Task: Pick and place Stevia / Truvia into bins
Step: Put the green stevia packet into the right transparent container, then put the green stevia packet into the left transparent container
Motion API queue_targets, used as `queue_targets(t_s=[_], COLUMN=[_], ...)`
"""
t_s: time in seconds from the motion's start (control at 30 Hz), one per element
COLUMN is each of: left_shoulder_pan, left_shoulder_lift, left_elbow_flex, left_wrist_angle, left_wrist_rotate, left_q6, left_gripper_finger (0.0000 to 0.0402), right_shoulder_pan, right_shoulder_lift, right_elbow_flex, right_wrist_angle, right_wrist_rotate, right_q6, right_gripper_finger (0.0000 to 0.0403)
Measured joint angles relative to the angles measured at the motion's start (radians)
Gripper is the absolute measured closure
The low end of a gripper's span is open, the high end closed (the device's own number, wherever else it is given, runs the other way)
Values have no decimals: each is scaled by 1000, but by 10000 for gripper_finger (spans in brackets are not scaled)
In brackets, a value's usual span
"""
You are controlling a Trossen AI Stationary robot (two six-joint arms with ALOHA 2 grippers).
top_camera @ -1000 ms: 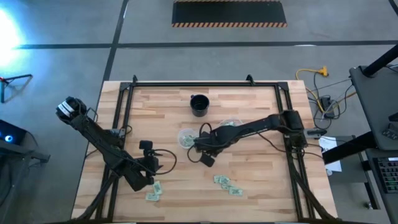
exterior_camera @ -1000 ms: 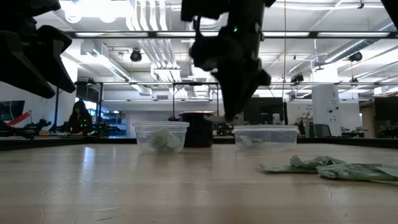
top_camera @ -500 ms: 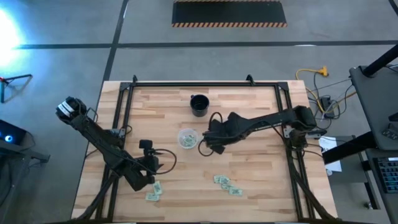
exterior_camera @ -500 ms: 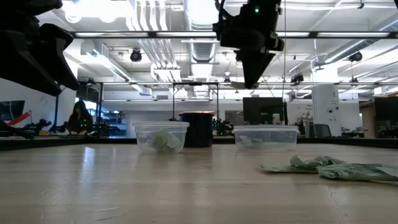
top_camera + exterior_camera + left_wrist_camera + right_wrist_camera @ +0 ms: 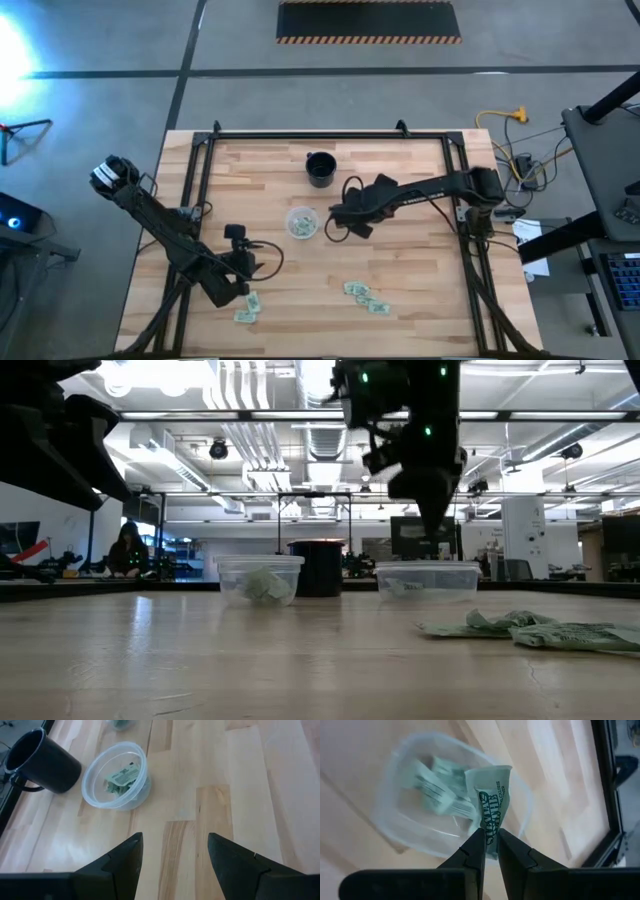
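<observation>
Green-and-white packet (image 5: pixel 492 802) pinched between the right gripper (image 5: pixel 490 837) fingers, nearly closed on its lower end, hanging directly over a clear cup (image 5: pixel 400 832) that already holds several packets; this cup is hidden under the arm in the high view. Right arm reaches from the table's right side toward centre, gripper pointed down. Other clear cup (image 5: pixel 301 222) sits just left of it, packets inside, near the black cup (image 5: pixel 320 168). Loose packets (image 5: pixel 366 296) lie toward the front edge; a few more (image 5: pixel 247 307) sit partly under the left arm. Left gripper (image 5: pixel 172 852) hovers at front left, fingers half open, empty.
</observation>
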Motion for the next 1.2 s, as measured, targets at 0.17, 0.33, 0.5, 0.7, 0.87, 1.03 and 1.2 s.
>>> queue_targets(t_s=[0.17,0.33,0.5,0.7,0.87,1.03,1.2], left_shoulder_pan=[0,2,7,12,13,14,11], left_shoulder_lift=[0,0,0,0,0,0,1], left_elbow_flex=[0,1,9,16,25,32,53], left_wrist_angle=[0,0,0,-1,0,27,29], left_wrist_rotate=[-21,-28,-29,-28,-28,64,253], left_q6=[6,7,8,7,12,39,30], left_gripper_finger=[194,194,194,194,194,194,194], right_shoulder_pan=[-33,-43,-44,-43,-42,-25,64], right_shoulder_lift=[0,0,0,0,-3,-27,-98], right_elbow_flex=[-68,-97,-99,-99,-99,-99,-100], right_wrist_angle=[27,57,78,77,78,74,75], right_wrist_rotate=[-8,-11,-11,-11,-4,30,164], right_q6=[-15,-44,-64,-64,-64,-65,-47], right_gripper_finger=[364,363,339,295,274,264,259])
